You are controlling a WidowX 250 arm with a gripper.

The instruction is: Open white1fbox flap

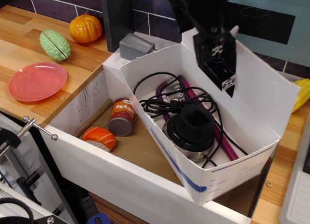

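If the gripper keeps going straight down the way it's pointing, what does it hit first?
Probably the raised flap: the gripper points down against its inner face. Depth is unclear; if it clears, the cables inside the box come next.

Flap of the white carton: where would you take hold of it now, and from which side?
Grip the flap at its free top edge, coming from above. It stands raised past the carton's far wall, so its broad inner face is exposed too; the tool is already in front of it.
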